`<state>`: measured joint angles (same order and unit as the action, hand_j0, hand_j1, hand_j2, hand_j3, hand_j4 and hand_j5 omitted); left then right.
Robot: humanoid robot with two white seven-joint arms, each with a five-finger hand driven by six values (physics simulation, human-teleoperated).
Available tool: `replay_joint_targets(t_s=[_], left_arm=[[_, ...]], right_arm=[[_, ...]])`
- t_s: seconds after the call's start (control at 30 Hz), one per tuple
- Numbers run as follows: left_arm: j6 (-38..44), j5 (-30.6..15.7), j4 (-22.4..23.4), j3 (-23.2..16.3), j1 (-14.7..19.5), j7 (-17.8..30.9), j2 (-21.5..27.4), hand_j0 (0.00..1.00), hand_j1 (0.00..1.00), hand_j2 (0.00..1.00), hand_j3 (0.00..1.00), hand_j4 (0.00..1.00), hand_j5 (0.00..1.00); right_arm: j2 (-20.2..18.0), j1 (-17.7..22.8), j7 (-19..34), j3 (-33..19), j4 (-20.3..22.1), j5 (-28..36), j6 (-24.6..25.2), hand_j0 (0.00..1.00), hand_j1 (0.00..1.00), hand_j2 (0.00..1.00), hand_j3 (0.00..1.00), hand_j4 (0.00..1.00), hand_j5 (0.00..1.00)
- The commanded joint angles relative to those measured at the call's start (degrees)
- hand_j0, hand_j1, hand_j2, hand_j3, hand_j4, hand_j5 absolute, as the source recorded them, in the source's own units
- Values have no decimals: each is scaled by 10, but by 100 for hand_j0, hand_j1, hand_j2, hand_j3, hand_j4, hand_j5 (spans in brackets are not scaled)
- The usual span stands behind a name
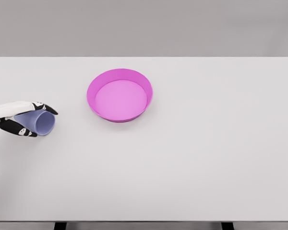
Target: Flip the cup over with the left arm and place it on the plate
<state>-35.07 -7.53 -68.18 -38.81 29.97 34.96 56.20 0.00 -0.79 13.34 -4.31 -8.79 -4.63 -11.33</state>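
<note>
Cup (40, 122) of pale lavender-blue, lying on its side at the far left of the surface (182, 158), open mouth turned toward the right and slightly toward the camera, inner wall showing as a smooth lighter oval. Clasped by the left hand (20, 119), white on the back with black finger segments: fingers (44, 108) curled over the top of the cup, thumb (19, 131) wrapped beneath, so that only the rim end and a strip of the side show between them. Just above or touching the surface, cannot tell which. Plate (119, 95) of bright magenta well apart to the right and a little farther back, round, with a raised sloping rim and a flat lighter pink floor, holding nothing. Surface plain white, matte, wide, reaching from edge to edge of the head view, with a straight far edge and a near edge over two dark leg tops at the bottom. Behind, a bare grey wall, evenly lit, softly shaded. Right arm not visible.
</note>
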Motion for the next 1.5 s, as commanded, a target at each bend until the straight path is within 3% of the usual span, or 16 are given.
replay_joint_targets(t_s=[0.0, 0.37, 0.73, 0.87, 1.07, 1.47], left_arm=[[1, -1, 1, -6, 0, 0, 0, 73, 73, 73, 73, 73, 73], [1, -11, -25, 0, 19, 0, 0, 69, 69, 69, 69, 69, 69], [1, -85, -56, 7, 37, 0, -17, 66, 66, 66, 66, 66, 66], [1, -144, -71, 6, 44, 0, -22, 65, 65, 65, 65, 65, 65], [4, -188, -83, 2, 53, 0, -31, 64, 64, 64, 64, 64, 64], [89, -213, -92, -3, 77, 0, -61, 61, 61, 61, 61, 61, 61]], right_arm=[[0, 0, 0, 0, 0, 0, 0, 100, 100, 100, 100, 100, 100], [0, 0, 0, 0, 0, 0, 0, 100, 100, 100, 100, 100, 100], [0, 0, 0, 0, 0, 0, 0, 100, 100, 100, 100, 100, 100], [0, 0, 0, 0, 0, 0, 0, 100, 100, 100, 100, 100, 100], [0, 0, 0, 0, 0, 0, 0, 100, 100, 100, 100, 100, 100], [0, 0, 0, 0, 0, 0, 0, 100, 100, 100, 100, 100, 100]])
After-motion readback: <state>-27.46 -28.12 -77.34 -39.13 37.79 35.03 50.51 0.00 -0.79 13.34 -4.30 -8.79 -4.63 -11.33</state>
